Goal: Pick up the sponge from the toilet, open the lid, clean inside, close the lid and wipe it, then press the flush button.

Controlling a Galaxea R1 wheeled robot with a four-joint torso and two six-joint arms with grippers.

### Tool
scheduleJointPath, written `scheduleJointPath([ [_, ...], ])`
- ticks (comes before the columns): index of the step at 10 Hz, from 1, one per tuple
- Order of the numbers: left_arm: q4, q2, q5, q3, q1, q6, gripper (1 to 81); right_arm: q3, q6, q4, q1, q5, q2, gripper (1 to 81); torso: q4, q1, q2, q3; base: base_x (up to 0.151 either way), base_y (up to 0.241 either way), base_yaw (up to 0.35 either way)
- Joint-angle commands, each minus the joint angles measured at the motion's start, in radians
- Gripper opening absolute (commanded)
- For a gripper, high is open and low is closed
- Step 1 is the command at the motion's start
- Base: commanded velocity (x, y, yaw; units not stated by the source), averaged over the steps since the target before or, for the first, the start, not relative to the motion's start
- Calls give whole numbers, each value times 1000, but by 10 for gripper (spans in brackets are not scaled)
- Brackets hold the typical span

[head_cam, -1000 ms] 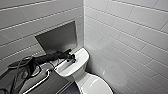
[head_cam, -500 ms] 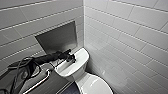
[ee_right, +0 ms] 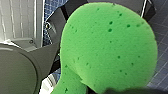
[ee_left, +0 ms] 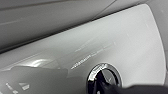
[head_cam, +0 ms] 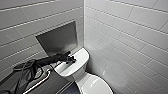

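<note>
The white toilet point(head_cam: 83, 77) stands in the corner of the room, its oval lid point(head_cam: 97, 86) down. My left arm reaches in over the tank top point(head_cam: 80, 58). The left gripper point(head_cam: 71, 60) is shut, and its dark tip point(ee_left: 120, 88) rests at the chrome-ringed flush button point(ee_left: 104, 77) in the middle of the tank top. In the right wrist view the bright green sponge point(ee_right: 107, 50) shows very close. It is held in my right gripper point(ee_right: 125, 90), low beside the toilet's base and above the blue floor.
A grey metal panel point(head_cam: 58, 40) is set in the tiled wall behind the tank. A metal grab bar point(head_cam: 40, 81) runs along the wall to the left of the toilet. White tiled walls close in on the right, and blue floor tiles point(ee_right: 160, 37) lie below.
</note>
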Motion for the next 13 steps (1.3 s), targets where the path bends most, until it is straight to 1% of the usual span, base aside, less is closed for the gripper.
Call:
scheduleJointPath([
  [1, 30, 2, 19, -16, -113, 15, 10, 18, 1, -17, -8, -67, -22, 10, 0, 0, 0, 0, 0, 0, 0],
  [3, 24, 4, 20, 8, -148, 14, 10, 10, 1, -15, -9, -67, -14, 10, 0, -1, 0, 0, 0, 0, 0],
  [5, 15, -17, 32, 88, -237, 3, 10, 7, 1, -15, -9, -67, -11, 10, 0, -1, 0, 0, 0, 0, 0],
  [6, 15, -42, 62, 148, -280, 2, 10, 9, 1, -17, -11, -67, -11, 10, 0, 0, 0, 0, 0, 0, 0],
  [8, 12, -120, 80, 290, -341, -38, 10, 7, 1, -17, -12, -67, -11, 10, 0, 0, 0, 0, 0, 0, 0],
  [10, 10, -192, 83, 442, -339, -46, 10, 12, 1, -15, -6, -67, -11, 10, 0, 0, 1, -1, 0, 0, 0],
  [12, 17, -273, 125, 591, -296, -46, 10, 15, 1, -15, -5, -67, -14, 10, 0, 1, 1, -1, 0, 0, 0],
  [13, 27, -332, 125, 685, -257, -46, 10, 13, 2, -15, -3, -67, -17, 10, 0, 1, 1, -1, 0, 0, 0],
])
